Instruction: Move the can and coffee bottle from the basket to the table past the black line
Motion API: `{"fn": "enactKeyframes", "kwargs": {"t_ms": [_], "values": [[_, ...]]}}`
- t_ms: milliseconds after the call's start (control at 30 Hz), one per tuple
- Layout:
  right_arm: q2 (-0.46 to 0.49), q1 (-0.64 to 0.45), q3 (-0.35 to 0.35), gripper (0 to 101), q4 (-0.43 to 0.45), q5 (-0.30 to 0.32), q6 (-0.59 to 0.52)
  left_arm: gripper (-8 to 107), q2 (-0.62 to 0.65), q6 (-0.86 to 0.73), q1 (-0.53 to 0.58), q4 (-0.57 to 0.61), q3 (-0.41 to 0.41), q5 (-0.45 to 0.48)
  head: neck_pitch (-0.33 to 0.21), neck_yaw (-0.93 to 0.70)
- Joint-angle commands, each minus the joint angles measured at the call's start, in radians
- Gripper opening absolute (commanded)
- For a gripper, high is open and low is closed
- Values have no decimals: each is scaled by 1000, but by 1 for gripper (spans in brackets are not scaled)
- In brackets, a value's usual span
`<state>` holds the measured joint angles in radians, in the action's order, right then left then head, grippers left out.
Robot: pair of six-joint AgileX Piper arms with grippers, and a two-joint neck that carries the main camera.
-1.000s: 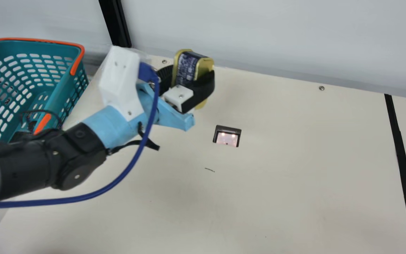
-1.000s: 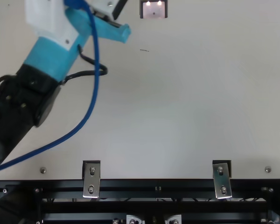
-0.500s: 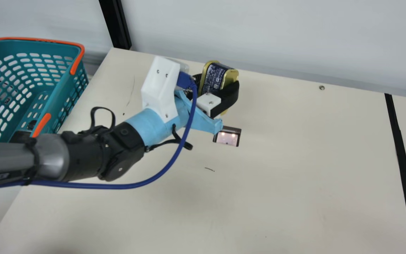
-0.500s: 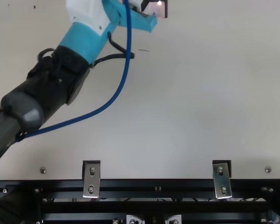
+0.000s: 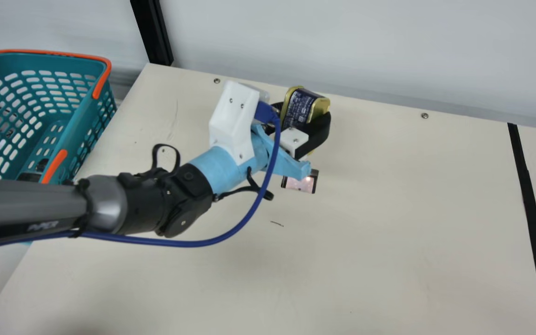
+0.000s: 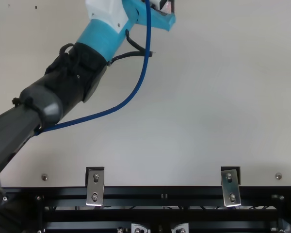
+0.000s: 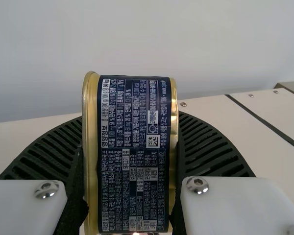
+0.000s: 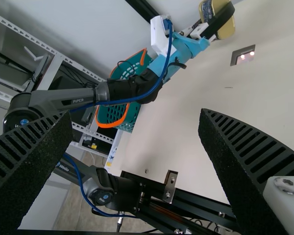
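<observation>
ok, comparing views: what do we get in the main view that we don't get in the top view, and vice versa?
Main view: the teal basket with its orange handle, the gold-and-navy can held between the fingers of the left gripper, and the black line on the table's right.

Top view: the black rail frame at the table's edge and two metal brackets on it.

Both: the left arm, its blue cable, the cream table and the partly covered dark-framed panel.
</observation>
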<state>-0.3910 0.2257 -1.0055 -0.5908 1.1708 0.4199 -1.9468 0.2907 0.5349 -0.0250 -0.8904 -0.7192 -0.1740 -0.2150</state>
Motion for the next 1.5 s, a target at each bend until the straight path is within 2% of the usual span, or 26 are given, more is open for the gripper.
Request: {"fn": "enactKeyframes", "kwargs": {"t_ms": [0,667,833,1067,1300,1467], "values": [[0,0,0,101,0,0,0,10,-9,-3,4,4,-5,-3,-12,10],[0,0,0,101,0,0,0,10,-92,-55,31,54,-76,-12,-12,10],[0,0,0,101,0,0,0,10,-78,-78,30,58,-78,-22,-12,10],[0,0,0,101,0,0,0,10,38,-117,4,15,-32,6,-12,10],[0,0,0,101,0,0,0,10,232,-134,-40,-72,15,162,-12,10],[0,0,0,101,0,0,0,10,359,-109,-80,-153,12,257,-12,10]]}}
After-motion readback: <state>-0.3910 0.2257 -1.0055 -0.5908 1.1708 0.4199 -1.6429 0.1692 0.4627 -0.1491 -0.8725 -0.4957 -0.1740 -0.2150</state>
